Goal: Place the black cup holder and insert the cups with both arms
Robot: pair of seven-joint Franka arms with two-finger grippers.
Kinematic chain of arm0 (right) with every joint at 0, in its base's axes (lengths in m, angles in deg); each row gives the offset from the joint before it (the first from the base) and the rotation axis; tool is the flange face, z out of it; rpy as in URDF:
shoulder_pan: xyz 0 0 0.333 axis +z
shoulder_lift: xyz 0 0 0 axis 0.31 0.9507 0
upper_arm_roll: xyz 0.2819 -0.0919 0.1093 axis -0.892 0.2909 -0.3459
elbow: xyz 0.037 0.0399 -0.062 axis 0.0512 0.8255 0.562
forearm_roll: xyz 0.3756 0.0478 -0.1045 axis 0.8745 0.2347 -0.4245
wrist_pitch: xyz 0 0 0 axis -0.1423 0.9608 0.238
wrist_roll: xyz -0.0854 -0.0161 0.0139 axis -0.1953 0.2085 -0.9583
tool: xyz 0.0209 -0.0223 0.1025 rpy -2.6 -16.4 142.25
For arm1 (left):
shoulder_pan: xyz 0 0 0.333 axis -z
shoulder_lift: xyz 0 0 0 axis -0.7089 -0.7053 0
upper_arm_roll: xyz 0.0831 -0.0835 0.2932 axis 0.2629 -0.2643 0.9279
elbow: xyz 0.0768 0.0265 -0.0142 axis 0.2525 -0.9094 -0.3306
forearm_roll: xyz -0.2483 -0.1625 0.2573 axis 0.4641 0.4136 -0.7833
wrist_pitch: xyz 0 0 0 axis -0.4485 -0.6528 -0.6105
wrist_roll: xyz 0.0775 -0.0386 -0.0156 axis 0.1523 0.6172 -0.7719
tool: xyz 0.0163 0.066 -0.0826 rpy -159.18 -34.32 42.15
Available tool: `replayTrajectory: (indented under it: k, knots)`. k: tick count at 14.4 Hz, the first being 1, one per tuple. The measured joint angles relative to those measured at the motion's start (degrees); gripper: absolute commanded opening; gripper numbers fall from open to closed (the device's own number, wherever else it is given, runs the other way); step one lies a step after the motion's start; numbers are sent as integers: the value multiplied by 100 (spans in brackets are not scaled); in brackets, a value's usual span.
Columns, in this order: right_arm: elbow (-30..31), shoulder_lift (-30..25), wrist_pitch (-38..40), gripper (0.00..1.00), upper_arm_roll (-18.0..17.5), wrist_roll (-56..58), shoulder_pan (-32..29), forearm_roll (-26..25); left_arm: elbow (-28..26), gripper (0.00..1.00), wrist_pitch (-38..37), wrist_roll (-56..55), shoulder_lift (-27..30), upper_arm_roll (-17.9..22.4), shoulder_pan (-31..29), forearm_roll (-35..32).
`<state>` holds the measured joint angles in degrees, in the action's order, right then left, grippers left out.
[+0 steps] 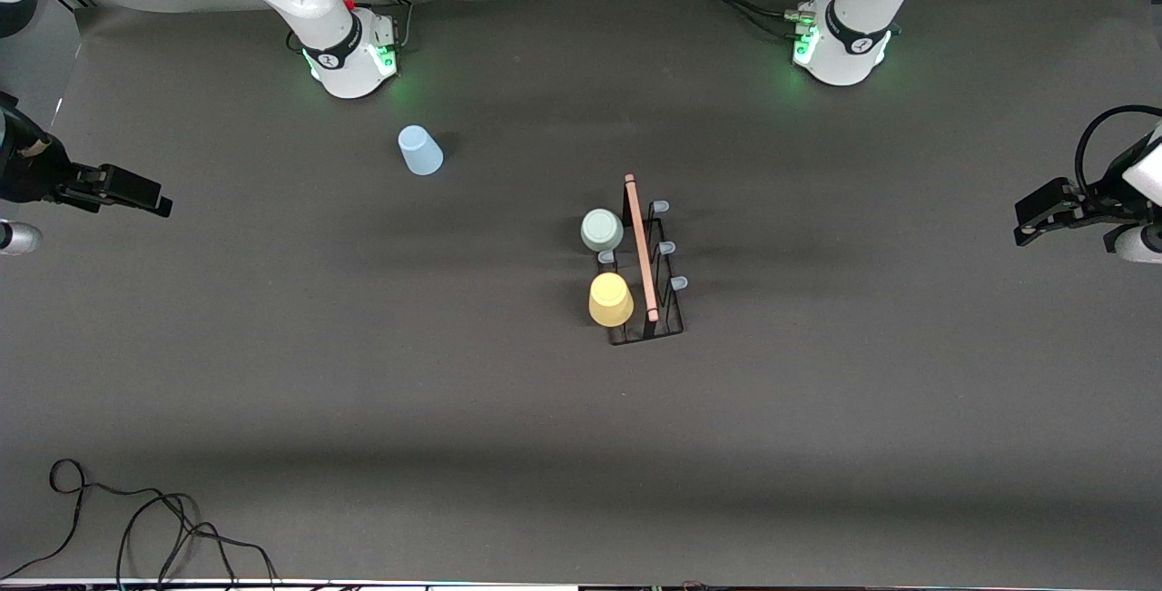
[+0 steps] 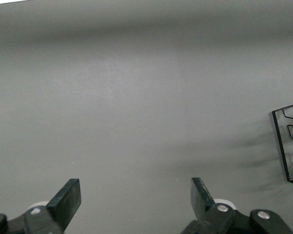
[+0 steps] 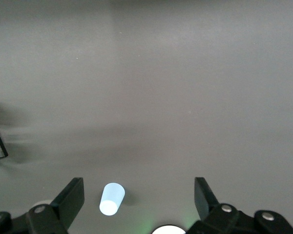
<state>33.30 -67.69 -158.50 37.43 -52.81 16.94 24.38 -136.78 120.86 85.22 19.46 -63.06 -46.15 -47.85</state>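
Both black two-finger grippers, left [image 2: 136, 197] and right [image 3: 139, 196], are held spread wide and empty over the table's ends, well apart from the black thin-wire cup holder [image 1: 646, 260].

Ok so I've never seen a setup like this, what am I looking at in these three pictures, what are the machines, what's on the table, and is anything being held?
These are two white robot arms bolted to a table covered in dark cloth. The wide picture comes from a high camera facing them; their green-lit bases sit along its top. The other two come from cameras on each arm's wrist, looking past its two black fingers.

In the middle stands the black cup holder, a wire rack with a wooden rod along its top. The pale green cup and the yellow cup already sit upside down on its pegs. The light blue cup stands on the cloth near the right arm's base.

Nothing is held. The left gripper and the right gripper are both open and empty, out at their own ends of the table.
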Motion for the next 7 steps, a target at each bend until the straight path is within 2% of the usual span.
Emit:
replayTrajectory:
  k: [3,7]
  knots:
    - [85,-34,-182,100,-190,47,-3,-267,0,100,0,0,0,0,0,0]
    - [38,-41,-268,100,-222,47,-11,-282,0,100,0,0,0,-1,0,0]
